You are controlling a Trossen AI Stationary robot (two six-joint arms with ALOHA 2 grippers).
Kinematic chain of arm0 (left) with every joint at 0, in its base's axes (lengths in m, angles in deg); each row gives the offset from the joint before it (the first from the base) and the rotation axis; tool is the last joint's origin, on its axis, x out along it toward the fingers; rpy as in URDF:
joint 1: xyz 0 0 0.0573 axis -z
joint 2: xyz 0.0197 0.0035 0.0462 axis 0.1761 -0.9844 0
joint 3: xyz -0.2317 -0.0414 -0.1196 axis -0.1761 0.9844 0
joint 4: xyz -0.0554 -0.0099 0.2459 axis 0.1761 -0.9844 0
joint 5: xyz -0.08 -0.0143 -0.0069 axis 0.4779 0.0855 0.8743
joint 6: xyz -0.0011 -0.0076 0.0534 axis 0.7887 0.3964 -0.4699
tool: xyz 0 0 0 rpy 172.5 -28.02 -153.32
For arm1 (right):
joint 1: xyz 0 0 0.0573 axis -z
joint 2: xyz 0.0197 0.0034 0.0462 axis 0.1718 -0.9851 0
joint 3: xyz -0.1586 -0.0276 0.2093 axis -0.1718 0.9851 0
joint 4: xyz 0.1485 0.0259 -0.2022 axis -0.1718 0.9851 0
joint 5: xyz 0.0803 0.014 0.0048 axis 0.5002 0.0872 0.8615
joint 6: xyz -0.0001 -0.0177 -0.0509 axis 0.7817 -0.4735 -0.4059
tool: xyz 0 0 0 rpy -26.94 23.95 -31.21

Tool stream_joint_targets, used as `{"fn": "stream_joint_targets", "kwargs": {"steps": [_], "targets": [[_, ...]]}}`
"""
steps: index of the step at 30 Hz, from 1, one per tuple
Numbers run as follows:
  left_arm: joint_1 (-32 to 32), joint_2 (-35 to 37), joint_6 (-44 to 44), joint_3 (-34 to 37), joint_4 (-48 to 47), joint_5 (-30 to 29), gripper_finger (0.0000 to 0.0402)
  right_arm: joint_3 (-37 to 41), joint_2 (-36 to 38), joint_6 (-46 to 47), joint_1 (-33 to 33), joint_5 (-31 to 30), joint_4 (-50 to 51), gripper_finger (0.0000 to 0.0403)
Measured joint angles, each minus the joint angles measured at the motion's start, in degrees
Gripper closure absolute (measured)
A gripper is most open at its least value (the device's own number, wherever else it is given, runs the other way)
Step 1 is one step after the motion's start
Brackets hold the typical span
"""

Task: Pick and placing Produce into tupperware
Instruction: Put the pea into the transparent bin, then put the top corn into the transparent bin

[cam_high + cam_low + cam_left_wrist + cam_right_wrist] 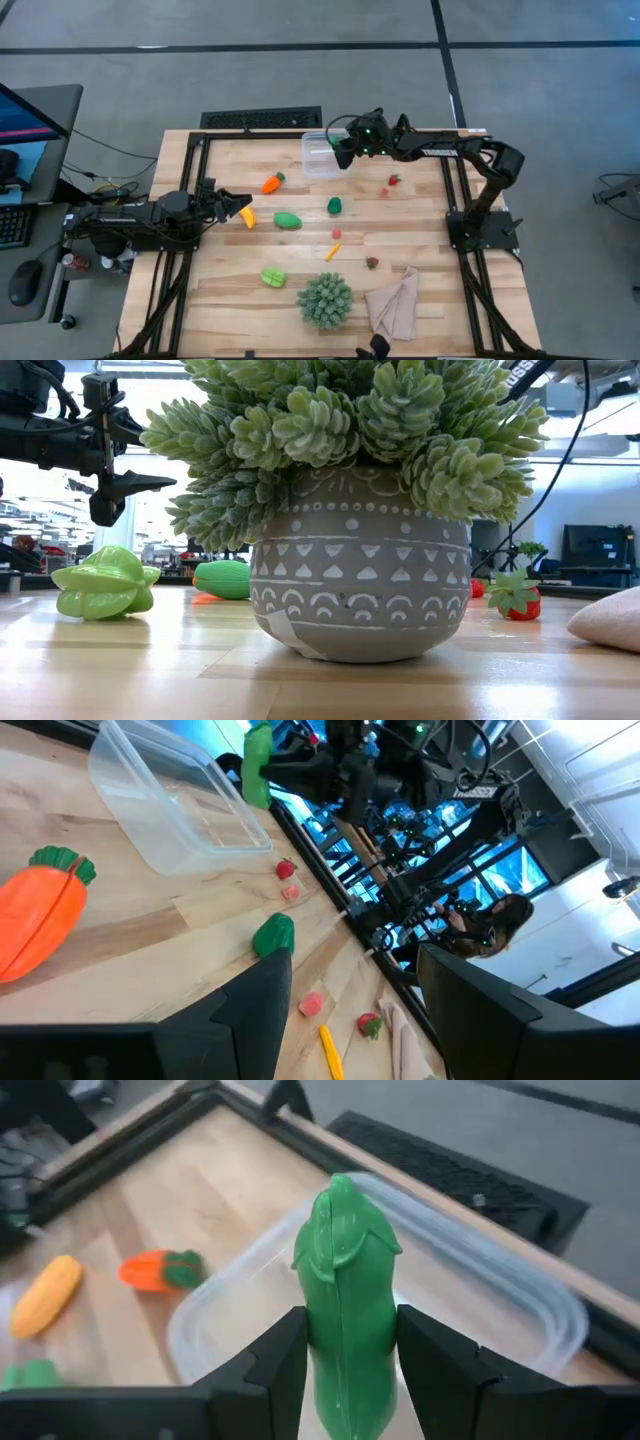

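Note:
The clear tupperware (318, 158) stands near the table's far edge. My right gripper (343, 152) hovers over it, shut on a green toy vegetable (345, 1290). My left gripper (238, 203) is open and held above the table, beside the yellow banana (246, 217). Lying loose on the table are the orange carrot (271, 183), a green oval piece (287, 221), a dark green piece (334, 206), red berries (394, 181), a strawberry (372, 263) and a light green starfruit (272, 277). My right gripper pinches the green toy vegetable by its lower half (345, 1370) between the two fingers (275, 1365), reaching in from the table's right. The vegetable lies across the fingers, and its pointed end (343, 1190) sticks out to one side of them. It is lifted clear above the tupperware (500, 1295).
A spiky green plant in a grey patterned pot (324, 300) and a beige cloth (395, 305) sit at the near edge. A small orange stick (332, 252) and a pink piece (337, 233) lie mid-table. A black frame rail (190, 170) borders the table.

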Motion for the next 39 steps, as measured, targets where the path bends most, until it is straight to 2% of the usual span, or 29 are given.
{"fn": "stream_joint_targets", "kwargs": {"steps": [3, 12, 39], "targets": [[0.00, 0.00, 0.00, 0.00, 0.01, 0.00, 0.0194, -0.85, -0.89, -1.79, 0.19, -2.06, 2.51, 0.0259], [0.01, 0.00, -0.02, 0.01, 0.01, -0.05, 0.0193, -1.36, -0.84, -3.96, 0.13, -2.28, 2.91, 0.0264], [0.01, 0.00, -0.07, -0.01, 0.01, -0.17, 0.0193, -1.31, -0.84, -3.98, -0.57, -2.24, 4.27, 0.0210]]}}
